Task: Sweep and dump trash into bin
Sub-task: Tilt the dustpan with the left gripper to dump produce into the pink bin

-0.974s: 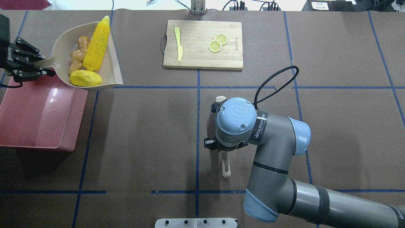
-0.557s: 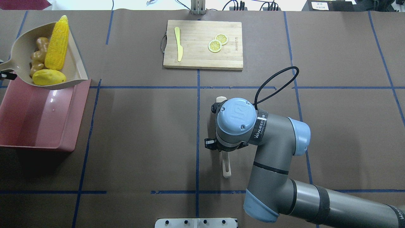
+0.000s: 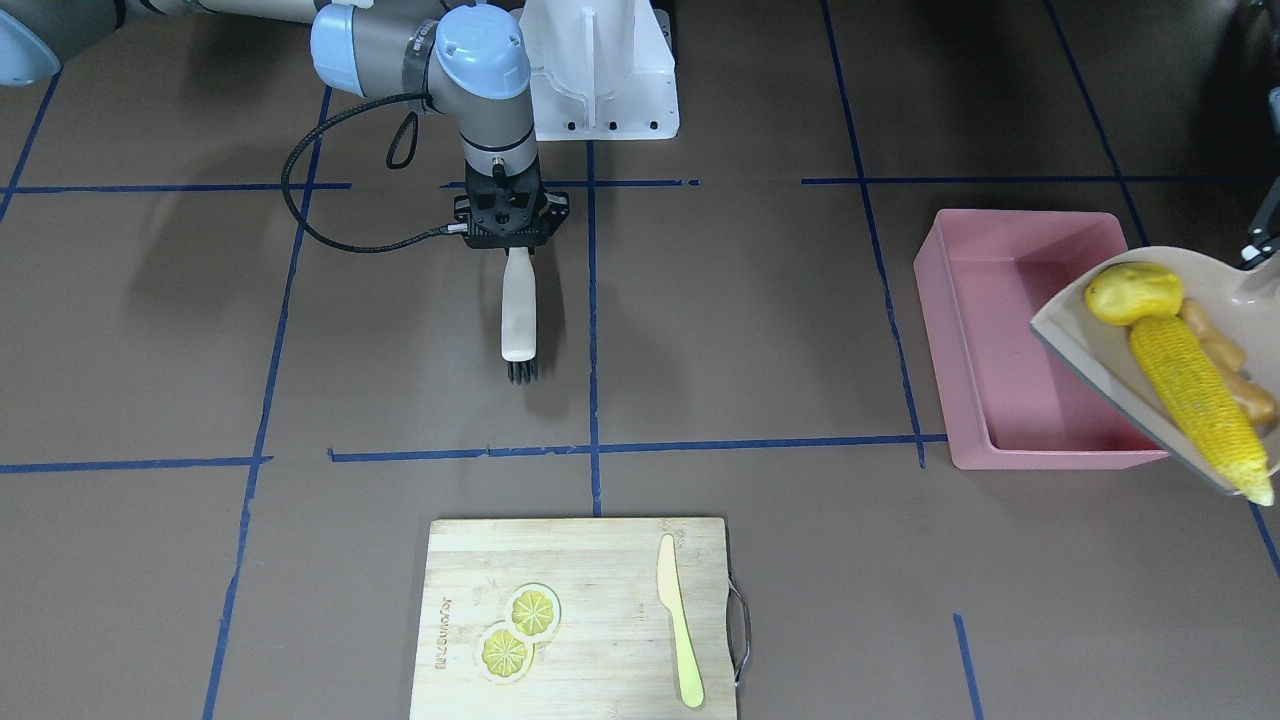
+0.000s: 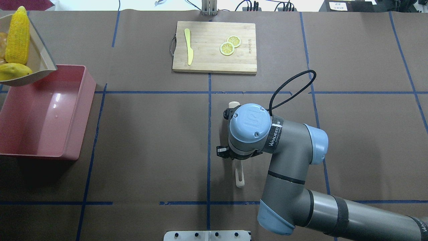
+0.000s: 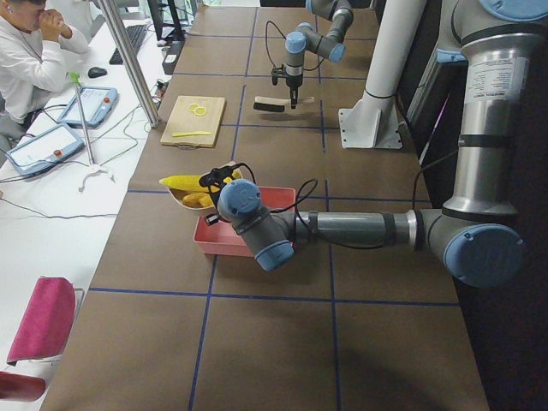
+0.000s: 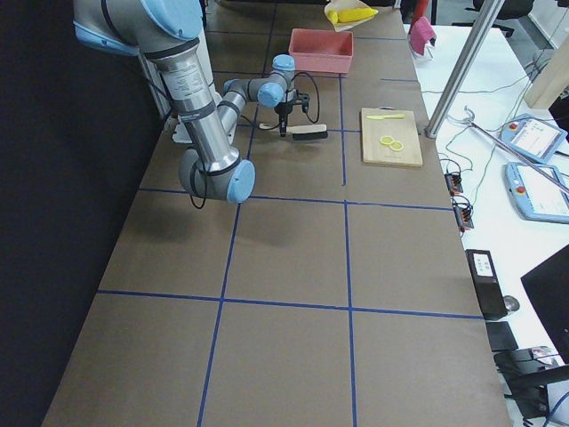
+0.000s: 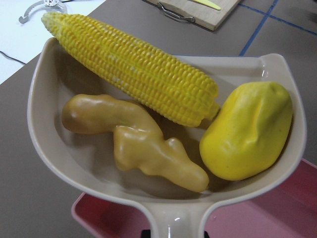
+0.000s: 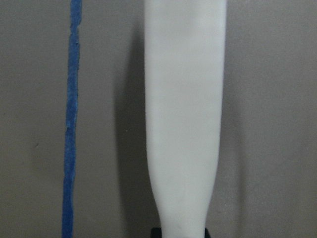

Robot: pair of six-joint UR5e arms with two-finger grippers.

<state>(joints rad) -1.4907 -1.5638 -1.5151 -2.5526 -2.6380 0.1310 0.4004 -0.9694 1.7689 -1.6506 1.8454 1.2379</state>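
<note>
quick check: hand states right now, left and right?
Left hand: closed on the dustpan handle, pan held up in the air.
Right hand: closed on the brush handle.

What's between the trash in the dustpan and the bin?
Nothing visible. The dustpan holds the corn, potato and ginger above the far left corner of the bin, which is open and empty.
</note>
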